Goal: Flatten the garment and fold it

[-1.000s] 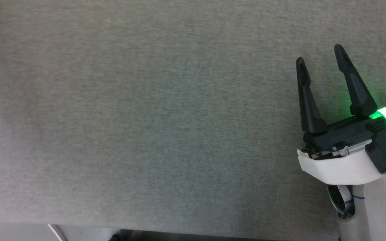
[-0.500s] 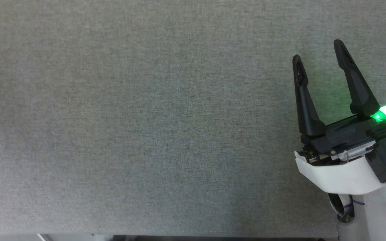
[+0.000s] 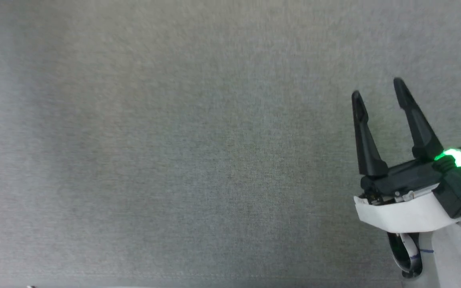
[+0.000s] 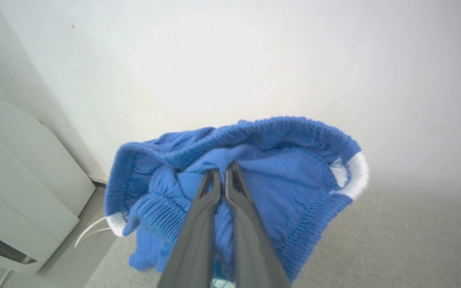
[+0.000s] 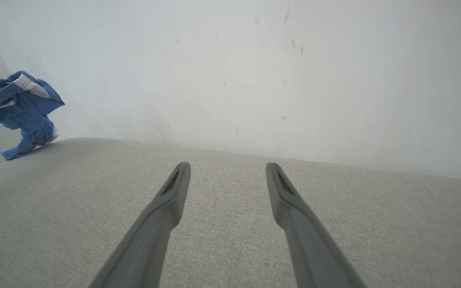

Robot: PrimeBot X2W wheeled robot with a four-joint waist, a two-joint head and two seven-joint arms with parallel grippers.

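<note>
The left gripper (image 4: 223, 169) is pinching the shorts (image 4: 290, 176), its two slim dark fingers pressing together on a fold of the thin blue fabric. The shorts are hanging in a crumpled bunch above the table's (image 5: 230, 240) far left corner. Their ribbed, gathered waistband is curling open in a loop, with white stripes showing at both sides. The lowest fold is reaching down to the table's edge; whether it is touching, I cannot tell. The right gripper (image 3: 377, 88) is hovering over the table's right side, its tapered fingers spreading wide with nothing between them. The table is wearing a grey, finely woven cloth.
</note>
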